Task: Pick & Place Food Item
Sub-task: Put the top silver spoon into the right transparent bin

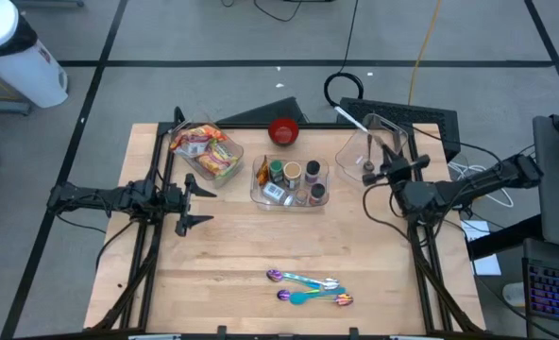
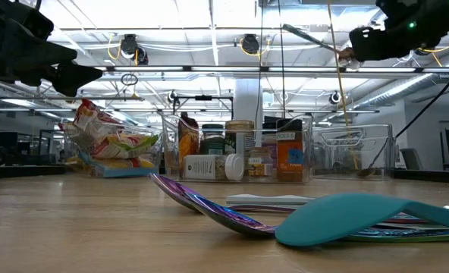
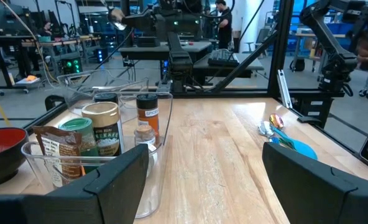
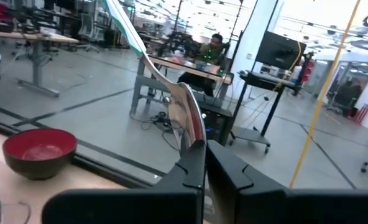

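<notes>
Right end effector (image 1: 374,173): raised above the far right part of the worktop (image 1: 289,246), over a clear bin (image 1: 374,151) with a dark spoon in it. Its fingers (image 4: 190,168) are pressed together on the bowl end of a metallic spoon (image 4: 187,121), whose slender stem slants up and away from the clamp in the right wrist view. In the high view the same spoon shows as a pale rod slanting from the clamp toward the far edge of the worktop.

Left end effector (image 1: 196,203): held above the left side of the worktop, level with the middle bin, its two fingers (image 3: 119,177) spread wide with nothing between them. It stands just beside the middle clear bin (image 1: 291,184) without touching it.

Middle clear bin: holds upright spice jars (image 3: 148,115), a green-labelled canister (image 3: 103,127) and a small packet (image 3: 56,149). Beyond it, touching the far edge of the worktop, sits a red bowl (image 1: 283,131).

Left clear bin (image 1: 207,151): near the far left corner, turned at an angle, filled with bright snack packets (image 2: 107,136).

Near edge of the worktop: a cluster of loose spoons (image 1: 308,288), one teal (image 2: 346,216) and others iridescent purple (image 2: 202,205), lying flat and overlapping, well apart from both arms.

Surroundings: workshop benches and a seated person (image 4: 215,46) appear beyond the worktop.
</notes>
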Motion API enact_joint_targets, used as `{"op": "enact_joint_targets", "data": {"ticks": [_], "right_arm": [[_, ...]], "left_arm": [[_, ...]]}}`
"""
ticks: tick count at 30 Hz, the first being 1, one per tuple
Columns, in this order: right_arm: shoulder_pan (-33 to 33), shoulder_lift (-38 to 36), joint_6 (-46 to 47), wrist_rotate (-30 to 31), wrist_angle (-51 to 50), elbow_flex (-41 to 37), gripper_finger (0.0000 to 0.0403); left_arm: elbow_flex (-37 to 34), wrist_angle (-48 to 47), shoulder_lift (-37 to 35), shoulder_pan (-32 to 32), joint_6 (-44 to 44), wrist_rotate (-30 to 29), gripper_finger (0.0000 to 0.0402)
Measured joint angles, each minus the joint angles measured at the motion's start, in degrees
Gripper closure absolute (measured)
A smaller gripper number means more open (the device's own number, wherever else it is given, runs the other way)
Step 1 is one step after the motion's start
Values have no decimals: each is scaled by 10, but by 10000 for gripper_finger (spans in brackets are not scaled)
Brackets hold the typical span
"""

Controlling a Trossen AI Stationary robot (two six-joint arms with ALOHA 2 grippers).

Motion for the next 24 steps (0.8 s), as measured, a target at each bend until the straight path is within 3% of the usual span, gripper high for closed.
{"op": "enact_joint_targets", "data": {"ticks": [6,10,15,18,24], "right_arm": [[-6,3,5,-39,35,-10,403],[-5,6,-147,-77,205,-5,403],[-4,15,-386,-6,342,54,403],[-2,18,-422,-1,318,96,403],[11,37,-401,-21,265,136,403]], "left_arm": [[0,0,0,0,0,0,78],[0,0,0,0,0,0,78],[0,0,0,0,0,0,78],[0,0,0,0,0,0,78],[0,0,0,0,0,0,78]]}}
